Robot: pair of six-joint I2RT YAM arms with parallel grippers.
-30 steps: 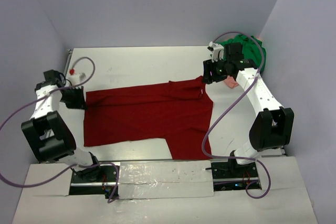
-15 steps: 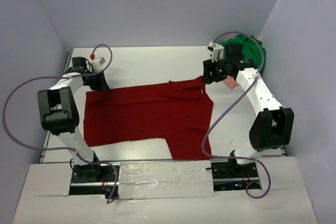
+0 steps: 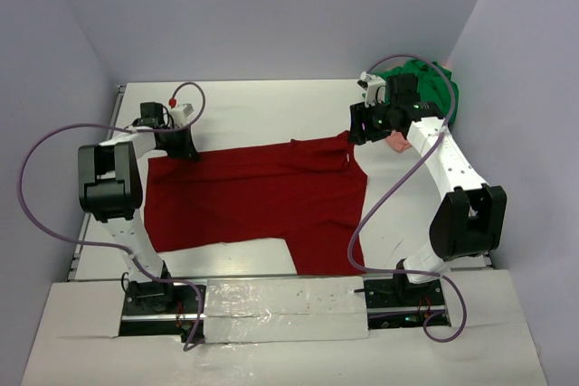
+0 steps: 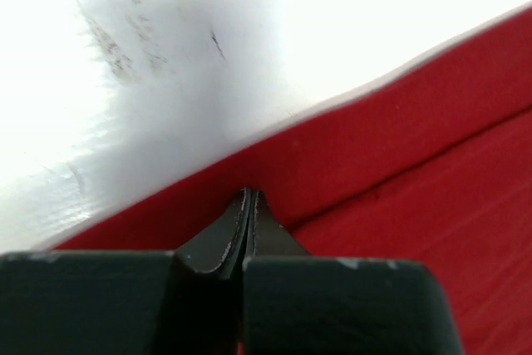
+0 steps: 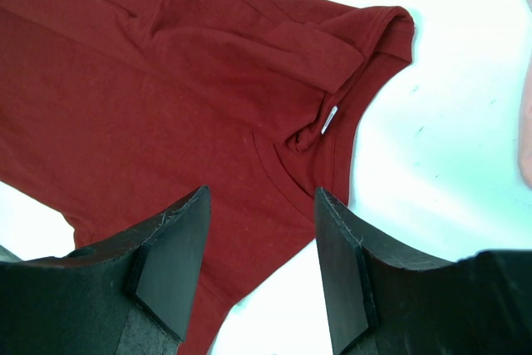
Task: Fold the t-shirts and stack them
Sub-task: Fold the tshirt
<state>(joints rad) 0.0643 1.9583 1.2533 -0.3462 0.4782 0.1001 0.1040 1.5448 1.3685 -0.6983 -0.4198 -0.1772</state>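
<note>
The dark red t-shirt [image 3: 258, 196] lies on the white table with its far side folded over, collar to the right. My left gripper [image 3: 185, 145] is at the shirt's far left corner. In the left wrist view it [image 4: 249, 194] is shut, tips resting at the hem of the red cloth [image 4: 399, 139], and no cloth shows between the jaws. My right gripper [image 3: 359, 129] hovers open and empty over the collar end; the right wrist view [image 5: 262, 195] shows the collar with its label [image 5: 329, 119] ahead of the fingers. The green t-shirt [image 3: 425, 83] lies bunched at the far right, with the pink one [image 3: 398, 143] just in front of it.
Purple cables loop from both arms over the table's sides. Grey walls close in the table [image 3: 253, 106] at the back and on both sides. A sliver of pink cloth [image 5: 525, 143] shows at the right edge of the right wrist view.
My left arm has swung from the shirt's left edge round to its far left corner. The shirt and my right arm have not moved.
</note>
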